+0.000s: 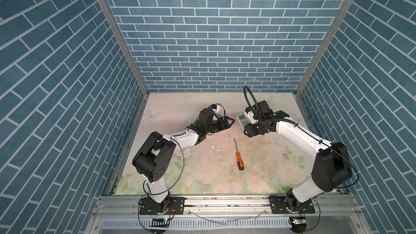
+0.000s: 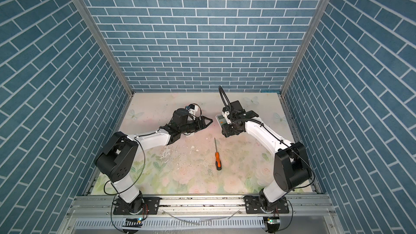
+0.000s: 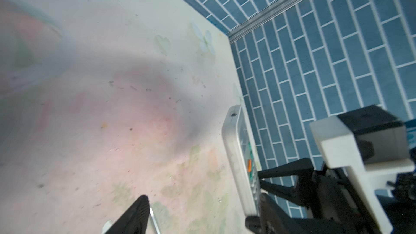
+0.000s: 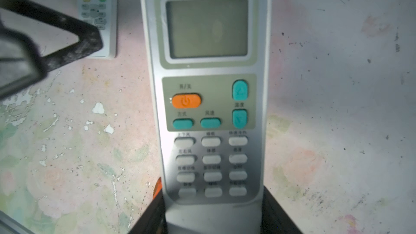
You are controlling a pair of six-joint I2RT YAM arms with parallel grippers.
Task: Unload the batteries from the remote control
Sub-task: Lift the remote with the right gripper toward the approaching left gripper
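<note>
Orange power button (image 4: 186,100) on grey remote (image 4: 211,69), labelled perhaps 开/关.

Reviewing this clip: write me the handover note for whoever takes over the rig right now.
Left gripper: open, empty, facing the held remote, apart from it.
Right gripper: shut on grey remote at its lower end, held above the table, buttons toward the wrist camera.
White remote: face up on the table beside the left gripper.
Screwdriver: on the table, untouched.
Done: one remote picked up.
Left: no batteries in view; likely both remotes still need unloading.
</note>
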